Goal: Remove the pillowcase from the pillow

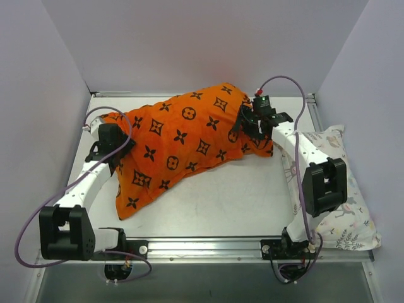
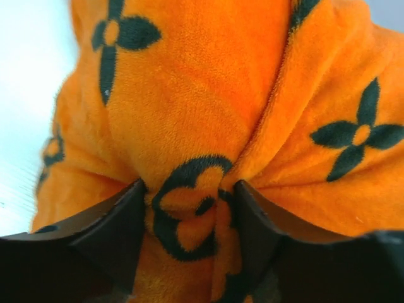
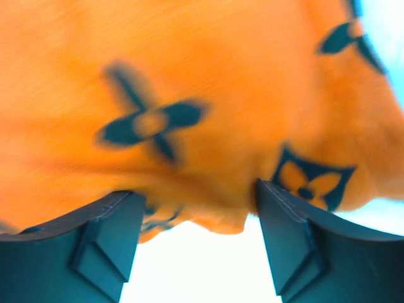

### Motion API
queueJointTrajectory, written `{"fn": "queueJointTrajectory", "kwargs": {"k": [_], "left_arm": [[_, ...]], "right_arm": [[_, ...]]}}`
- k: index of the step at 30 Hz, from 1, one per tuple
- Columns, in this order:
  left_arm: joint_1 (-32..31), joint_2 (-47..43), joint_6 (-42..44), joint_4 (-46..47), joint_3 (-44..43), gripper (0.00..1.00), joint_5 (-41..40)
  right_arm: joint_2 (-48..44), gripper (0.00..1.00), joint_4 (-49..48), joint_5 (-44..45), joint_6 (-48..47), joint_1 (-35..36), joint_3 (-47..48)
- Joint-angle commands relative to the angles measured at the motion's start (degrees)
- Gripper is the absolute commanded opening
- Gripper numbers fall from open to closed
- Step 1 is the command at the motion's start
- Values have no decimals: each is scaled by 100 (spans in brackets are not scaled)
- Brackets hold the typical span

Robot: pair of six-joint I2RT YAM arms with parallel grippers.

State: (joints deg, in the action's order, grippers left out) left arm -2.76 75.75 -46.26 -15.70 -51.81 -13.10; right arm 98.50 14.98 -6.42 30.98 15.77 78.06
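Top external view: across the table (image 1: 227, 196), the pillowcase (image 1: 183, 145) — plump and filled. Long axis on a diagonal, from the near-left corner up to the far-right one, bulging highest toward the far end. Left end just beside the left gripper (image 1: 117, 146), right end against the right gripper (image 1: 251, 125). Nothing white of the pillow to be made out; all wrapped in orange or hidden. Which end holds the open mouth: cannot tell. At the table's right edge, a pastel-print pillow (image 1: 353, 227), partly covered by the right arm (image 1: 303, 148) and apart from the pillowcase.

Left wrist view, giving what the overhead cannot: dark fingers (image 2: 110, 243) drawn in on a bunched fold of the orange cloth, a black ring motif squeezed between them, fabric puckering toward the pinch. Finger bases cut off by the lower edge.

Right wrist view: cloth blurred, fingers (image 3: 104, 243) sharp. Jaws set wide apart, only a hanging lip of orange between the tips, pale table showing through the gap below — no clamp on anything to be seen. From overhead, both claws mere dark shapes at the fabric, their spread unreadable.
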Motion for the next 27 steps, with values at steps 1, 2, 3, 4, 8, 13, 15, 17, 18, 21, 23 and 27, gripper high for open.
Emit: {"fn": "queueJointTrajectory", "kwargs": {"k": [1,2,3,4,8,13,15,17,18,21,23,27], "left_arm": [[-372,-253,-462,654,742,58,1001],[-531,-227,-480,691,778,54,1020],[-880,-236,-489,692,778,50,1003],[-1058,-236,-541,726,821,48,985],[-1577,-542,-665,832,1041,47,879],[-1648,-851,-577,736,1121,51,915],[-1648,-904,-455,648,1051,55,976],[-1657,-991,-358,560,989,62,1108],[-1657,-1026,-323,516,971,64,1117],[-1657,-1263,-173,332,919,76,1117],[-1648,-1447,-103,173,884,79,1099],[-1648,-1677,-32,-29,831,84,1126]], "right_arm": [[-707,73,531,359,-670,819,280],[-814,75,532,447,-803,1057,271],[-910,78,515,596,-917,1260,140],[-1007,80,323,624,-1214,1723,52],[-1307,86,-231,1388,-2023,2858,-379],[-948,91,-576,1748,-2430,3739,-118],[-579,91,-541,1845,-2666,3968,112],[-219,91,-488,2064,-2772,4074,409],[-113,91,-444,2074,-2869,4127,507],[257,91,-295,2302,-2983,4232,868],[371,91,-259,2635,-3054,4373,965],[346,92,-242,2741,-3046,4434,1062]]}}
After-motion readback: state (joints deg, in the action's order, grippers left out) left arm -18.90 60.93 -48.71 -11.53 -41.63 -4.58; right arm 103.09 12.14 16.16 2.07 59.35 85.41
